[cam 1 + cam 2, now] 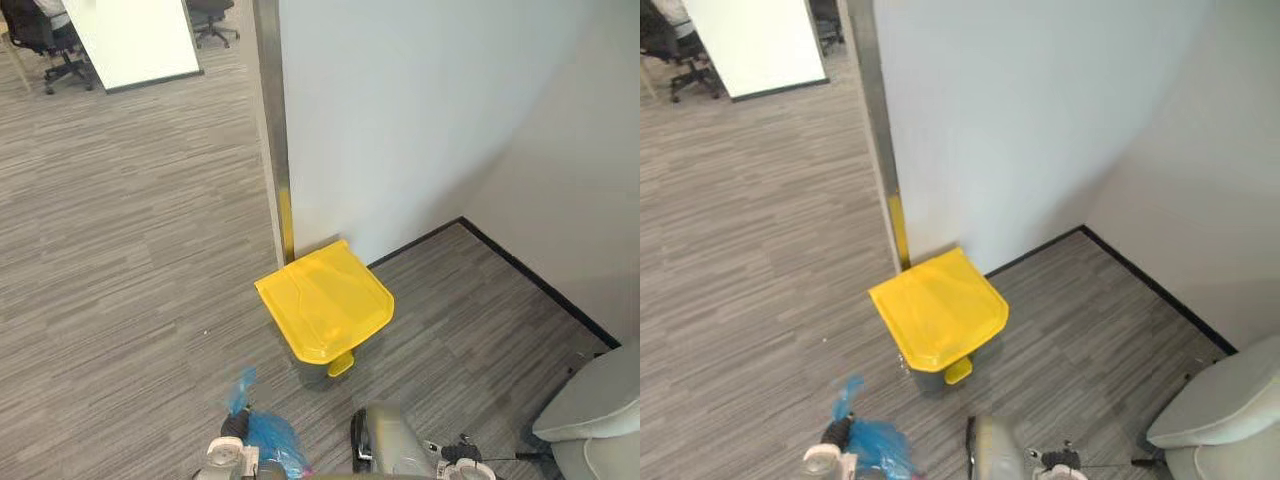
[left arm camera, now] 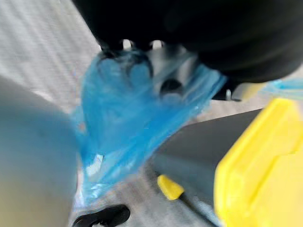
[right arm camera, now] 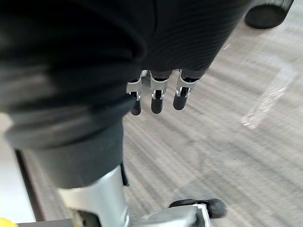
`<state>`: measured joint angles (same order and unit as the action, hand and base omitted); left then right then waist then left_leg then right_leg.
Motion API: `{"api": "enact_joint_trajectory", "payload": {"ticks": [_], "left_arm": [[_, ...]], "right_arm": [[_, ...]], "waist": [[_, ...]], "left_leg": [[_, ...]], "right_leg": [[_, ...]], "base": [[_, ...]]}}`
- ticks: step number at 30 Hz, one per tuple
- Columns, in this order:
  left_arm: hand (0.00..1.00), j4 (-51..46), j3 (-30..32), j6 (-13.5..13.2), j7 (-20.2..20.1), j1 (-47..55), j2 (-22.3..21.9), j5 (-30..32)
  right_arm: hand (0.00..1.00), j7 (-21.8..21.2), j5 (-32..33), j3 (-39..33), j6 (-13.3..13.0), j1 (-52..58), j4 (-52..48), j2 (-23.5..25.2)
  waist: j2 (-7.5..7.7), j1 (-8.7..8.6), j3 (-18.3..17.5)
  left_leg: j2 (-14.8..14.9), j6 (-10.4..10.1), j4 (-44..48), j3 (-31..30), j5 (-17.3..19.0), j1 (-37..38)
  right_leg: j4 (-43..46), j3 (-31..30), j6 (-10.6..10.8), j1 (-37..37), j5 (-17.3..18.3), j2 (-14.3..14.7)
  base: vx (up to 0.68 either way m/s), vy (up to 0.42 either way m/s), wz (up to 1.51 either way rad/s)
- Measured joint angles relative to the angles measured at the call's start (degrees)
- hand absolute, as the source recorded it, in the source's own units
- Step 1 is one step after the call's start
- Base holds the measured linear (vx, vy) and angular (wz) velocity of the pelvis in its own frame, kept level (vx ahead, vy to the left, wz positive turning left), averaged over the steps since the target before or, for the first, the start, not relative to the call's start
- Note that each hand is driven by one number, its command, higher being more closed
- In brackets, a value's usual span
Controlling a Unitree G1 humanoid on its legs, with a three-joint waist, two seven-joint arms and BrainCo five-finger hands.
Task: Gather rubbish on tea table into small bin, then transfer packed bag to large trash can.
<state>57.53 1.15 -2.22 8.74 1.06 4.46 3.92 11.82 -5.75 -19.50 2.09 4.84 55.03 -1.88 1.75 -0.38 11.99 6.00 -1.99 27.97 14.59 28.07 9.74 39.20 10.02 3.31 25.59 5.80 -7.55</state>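
Large trash can [image 1: 325,305]: smooth, glossy yellow plastic lid over a matt grey body; bag [image 2: 123,118]: thin, translucent blue plastic film, crinkled, faintly shiny; floor [image 1: 120,260]: matt grey covering with a fine streaked grain; wall [image 1: 420,120]: smooth, matt white; corner strip [image 1: 268,100]: brushed metal; right hand [image 3: 157,97]: silvery metal fingers, dark ribbed matt cover.

Bright, even indoor light; pale glare on floor [image 3: 265,104]
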Motion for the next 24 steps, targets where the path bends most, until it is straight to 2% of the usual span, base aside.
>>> {"api": "enact_joint_trajectory", "payload": {"ticks": [2,3,4,6,7,9,10,11,12,13,15,18,24], "left_arm": [[1.00,0.0,0.1,0.0,-0.1,-0.5,-0.1,0.6],[1.00,-0.2,0.2,0.0,0.0,-0.7,-0.1,0.6],[1.00,0.0,0.1,0.0,0.0,-1.6,-0.8,0.6],[1.00,0.0,0.1,-0.1,-0.1,-2.7,-1.7,0.9],[1.00,0.0,0.0,-0.1,-0.1,-3.7,-2.3,1.4],[1.00,0.0,0.2,-0.2,-0.2,-4.6,-2.8,2.8],[1.00,0.3,0.2,-0.2,-0.4,-4.9,-3.0,3.5],[1.00,0.5,0.2,-0.1,-0.3,-5.0,-3.2,3.9],[1.00,0.5,0.3,-0.1,-0.2,-5.2,-3.6,4.6],[1.00,0.5,1.0,-0.2,-0.2,-5.3,-3.7,5.0],[1.00,0.5,2.2,-0.2,-0.2,-5.4,-3.7,5.0],[1.00,0.5,2.1,-0.2,-0.2,-5.7,-3.7,5.0],[1.00,0.2,0.8,-0.2,-0.6,-8.2,-4.2,4.2]], "right_arm": [[0.00,0.0,-0.5,-0.1,0.5,0.0,-0.1,0.3],[0.00,0.1,-0.6,-0.1,0.8,0.1,-0.1,0.5],[0.00,0.1,-0.8,-0.6,0.9,-0.3,-0.1,0.4],[0.00,0.2,-1.0,-0.7,0.9,-1.1,-0.2,-0.1],[0.00,0.2,-1.0,-1.2,1.0,-1.3,-0.2,0.0],[0.00,0.1,-1.0,-3.3,1.1,-1.0,-0.2,1.0],[0.00,0.0,-1.2,-4.0,1.3,-0.7,-0.3,1.7],[0.00,-0.1,-1.6,-4.1,1.5,-0.5,-0.3,1.8],[0.00,0.0,-2.8,-4.3,1.8,-0.4,-0.3,1.7],[0.00,0.0,-3.2,-4.2,1.8,-0.5,-0.4,1.7],[0.00,0.1,-3.2,-4.2,1.8,-1.4,-0.4,1.8],[0.00,0.1,-3.1,-4.2,1.8,-1.6,-1.0,1.6],[0.00,0.2,-3.0,-0.9,1.7,-1.7,-4.8,0.5]], "waist": [[0.29,0.06,0.3],[0.66,0.19,0.6],[-0.22,0.32,1.7],[-1.36,0.34,3.2],[-1.06,0.40,4.0],[-0.87,0.42,4.3],[-0.39,0.35,4.5],[-0.40,0.34,4.5],[-0.44,0.45,4.4],[-0.34,0.88,4.3],[-0.03,0.92,4.3],[-0.95,0.85,4.7],[-1.91,1.02,5.0]], "left_leg": [[0.4,-0.5,5.3,0.2,3.3,-1.0],[0.3,-1.0,6.9,0.4,4.2,-1.0],[1.2,-1.8,8.9,-0.1,5.5,-0.6],[2.0,-1.9,9.2,-0.6,5.5,-0.7],[2.4,-1.7,9.4,-1.2,5.6,-0.6],[3.6,0.2,11.0,-3.3,7.0,-0.8],[4.1,0.1,11.7,-5.0,8.0,-0.9],[4.5,0.0,12.3,-5.7,8.3,-1.3],[5.7,-0.2,14.0,-6.4,8.8,-3.1],[6.7,0.7,14.5,-6.3,9.4,-4.8],[7.5,0.5,14.2,-6.3,10.7,-6.4],[8.8,0.3,14.2,-6.3,10.9,-6.7],[10.4,0.0,14.4,-9.3,10.7,-11.0]], "right_leg": [[-13.7,3.4,0.8,-0.3,-0.6,-0.1],[-17.0,3.6,1.0,-1.5,-0.8,-0.1],[-16.6,3.9,1.3,-2.1,-3.5,0.3],[-15.2,4.7,1.3,-1.9,-3.4,0.5],[-13.6,4.9,1.3,-1.6,-3.5,0.3],[-10.7,5.3,0.6,-1.7,-3.1,0.2],[-9.0,5.5,-0.7,-1.8,-3.0,0.3],[-8.6,6.0,-1.0,-1.8,-3.0,0.3],[-8.3,7.5,-2.5,-1.3,-3.3,0.5],[-8.4,8.0,-3.0,-0.1,-3.4,0.8],[-8.6,8.4,-3.6,1.4,-3.7,1.5],[-8.9,8.8,-3.7,1.8,-3.7,2.7],[-8.3,11.4,-4.1,4.5,-3.2,2.8]], "base": [[0.17,-0.050,0.03],[0.23,-0.064,0.12],[0.13,-0.026,0.06],[0.20,-0.012,0.16],[0.20,-0.036,0.34],[0.07,-0.094,0.60],[0.02,-0.125,0.71],[-0.02,-0.132,0.63],[-0.05,-0.143,0.33],[-0.05,-0.112,0.24],[-0.05,-0.115,0.02],[-0.02,-0.084,-0.07],[-0.01,-0.090,0.16]]}}
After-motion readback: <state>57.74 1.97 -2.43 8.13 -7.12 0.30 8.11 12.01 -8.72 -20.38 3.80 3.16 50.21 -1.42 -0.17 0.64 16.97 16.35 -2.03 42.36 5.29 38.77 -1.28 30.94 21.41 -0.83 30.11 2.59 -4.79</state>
